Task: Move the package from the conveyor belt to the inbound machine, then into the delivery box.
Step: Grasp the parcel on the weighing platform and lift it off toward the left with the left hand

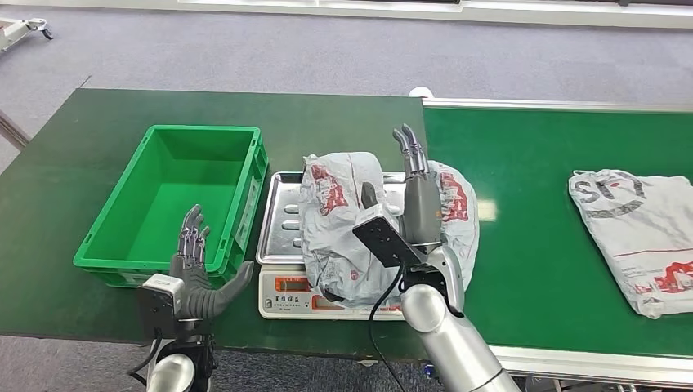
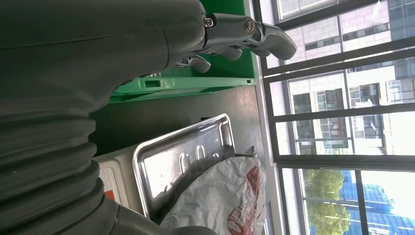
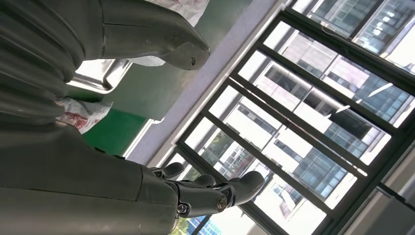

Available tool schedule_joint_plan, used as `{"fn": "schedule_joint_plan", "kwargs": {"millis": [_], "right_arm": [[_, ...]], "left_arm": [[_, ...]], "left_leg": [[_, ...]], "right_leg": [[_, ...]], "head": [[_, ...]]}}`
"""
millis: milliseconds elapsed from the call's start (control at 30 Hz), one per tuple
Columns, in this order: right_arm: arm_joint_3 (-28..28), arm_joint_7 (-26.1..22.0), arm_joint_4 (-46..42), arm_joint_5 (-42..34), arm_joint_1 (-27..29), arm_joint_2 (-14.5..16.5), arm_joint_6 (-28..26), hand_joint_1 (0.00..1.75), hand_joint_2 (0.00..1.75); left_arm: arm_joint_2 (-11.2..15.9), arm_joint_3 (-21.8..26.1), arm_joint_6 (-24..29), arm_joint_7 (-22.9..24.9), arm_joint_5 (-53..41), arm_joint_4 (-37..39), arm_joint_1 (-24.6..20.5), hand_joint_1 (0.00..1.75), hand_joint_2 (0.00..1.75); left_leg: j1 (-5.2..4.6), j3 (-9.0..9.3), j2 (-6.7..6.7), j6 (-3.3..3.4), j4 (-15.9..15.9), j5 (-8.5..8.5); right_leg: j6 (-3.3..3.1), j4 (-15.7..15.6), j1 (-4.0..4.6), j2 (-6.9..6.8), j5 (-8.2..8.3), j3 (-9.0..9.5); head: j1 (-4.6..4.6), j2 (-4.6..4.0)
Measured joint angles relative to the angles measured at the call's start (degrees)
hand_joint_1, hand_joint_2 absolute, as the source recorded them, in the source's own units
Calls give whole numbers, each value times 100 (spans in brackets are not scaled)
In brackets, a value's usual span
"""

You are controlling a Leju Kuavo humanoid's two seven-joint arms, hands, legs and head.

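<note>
**Package sits on the scale tray, right hand above it**

Green covers everything down here: a dark green table (image 1: 98, 163) carries the weighing scale (image 1: 282, 296), and that scale is our landmark. On its steel tray (image 1: 278, 220) lies the package (image 1: 343, 220), a crumpled white bag with red print, with another white bag past the tray's edge on the side towards the conveyor belt (image 1: 531, 204). The belt runs off from the scale on the robot's right, and well along it a third white bag (image 1: 633, 237) lies flat.

Over to the right hand (image 1: 417, 196): it is stretched over the package, fingers (image 1: 409, 147) straight and pointing away from the robot, thumb held apart. The right wrist view shows the fingers extended with windows behind them and nothing between them and the thumb, so it is open and has hold of nothing. Whether the palm touches the bag, I cannot tell.

On the scale's other side stands a green crate (image 1: 106, 253), just beside the tray. The left hand (image 1: 196, 269) hovers at the crate's near wall, fingers spread upward, thumb out, grasping nothing.
</note>
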Motion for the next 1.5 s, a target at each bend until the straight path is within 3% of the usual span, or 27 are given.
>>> {"fn": "schedule_joint_plan", "kwargs": {"millis": [167,300,433,600,833,967,1067,1367,1500], "right_arm": [[-172,-32,-194,-591,12,-77,248,0,175],[-586,-357,-311,-1230,83,-154,298,0,175],[-1195,-901,97,-2111,116,-176,627,0,175],[-1664,-1216,731,-2745,175,-177,1254,0,175],[-1759,-1158,822,-2808,372,-177,1559,0,175],[-1687,-1128,680,-2857,436,-177,1708,0,175],[-1651,-1108,602,-2905,451,-178,1757,0,175],[-1643,-1107,534,-2928,470,-193,1777,0,175],[-1619,-1101,498,-2984,477,-198,1836,0,175]], "left_arm": [[0,2,-41,17,-55,9,-11,0,175],[7,1,-54,64,-162,93,-140,0,175],[15,-37,-158,114,-50,382,-501,0,175],[19,-259,-348,116,249,991,-1188,0,175],[107,-636,-133,119,-678,2008,-2134,0,175],[299,-1033,-180,77,-1829,3105,-3104,0,175],[421,-1294,-239,40,-2179,3762,-3647,0,175],[575,-1580,-289,-10,-2326,4631,-4198,0,175],[659,-1871,-839,-50,-2835,4965,-4498,0,175]], "left_leg": [[0,1,0,0,1,0],[-1,0,-2,1,1,0],[-1,1,-6,2,2,1],[-1,1,-12,3,3,7],[-1,-1,-12,0,3,11],[-1,-6,-12,0,3,18],[-1,-4,2,-2,2,19],[-1,-6,3,-3,2,20],[0,-8,0,-5,2,22]], "right_leg": [[0,0,-1,0,0,-2],[1,-1,-2,-2,1,-2],[3,-1,-2,-7,4,1],[3,-1,-2,-8,10,1],[2,-1,-1,-5,11,-4],[0,1,-2,-5,17,-6],[-3,2,-2,3,26,-8],[-3,2,-1,4,27,-12],[-3,2,-1,3,27,-13]], "head": [[-1,0],[-1,0],[0,0],[0,0],[-1,0],[1,0],[1,0],[0,0],[1,0]]}}
